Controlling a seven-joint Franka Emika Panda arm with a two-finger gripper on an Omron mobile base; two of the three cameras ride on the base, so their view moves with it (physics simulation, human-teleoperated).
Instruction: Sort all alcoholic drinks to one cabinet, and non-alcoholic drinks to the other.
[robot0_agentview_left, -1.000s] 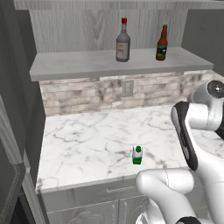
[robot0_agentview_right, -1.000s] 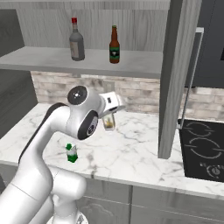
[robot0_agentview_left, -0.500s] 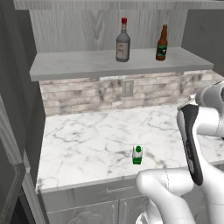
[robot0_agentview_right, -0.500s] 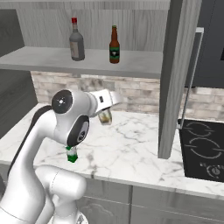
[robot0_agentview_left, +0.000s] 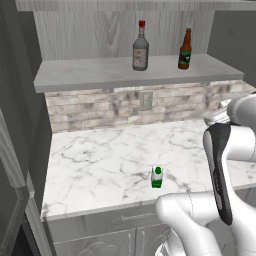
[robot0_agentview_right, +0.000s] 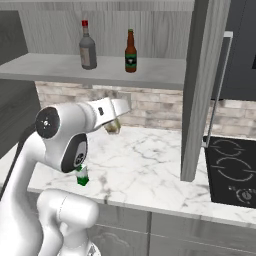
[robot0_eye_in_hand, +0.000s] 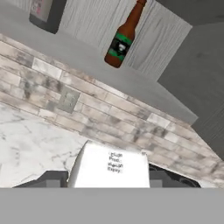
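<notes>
- The cream-yellow carton (robot0_eye_in_hand: 110, 168) is pinched between the jaws of the gripper (robot0_eye_in_hand: 109, 180) and is held in the air above the marble counter (robot0_agentview_left: 100, 165).
- In the right base view, the same carton (robot0_agentview_right: 113, 126) is seen at the end of the arm, in front of the brick backsplash (robot0_agentview_right: 155, 107).
- The green and white carton (robot0_agentview_left: 157, 177) is stood upright near the counter's front edge.
- 2 bottles are stood upright and apart on the long grey shelf (robot0_agentview_left: 100, 75): the clear-grey bottle (robot0_agentview_left: 140, 47) with red cap, and the brown bottle (robot0_agentview_left: 185, 50) with green label.
- A black cooktop (robot0_agentview_right: 232, 170) is seen past the grey upright panel (robot0_agentview_right: 197, 90).
</notes>
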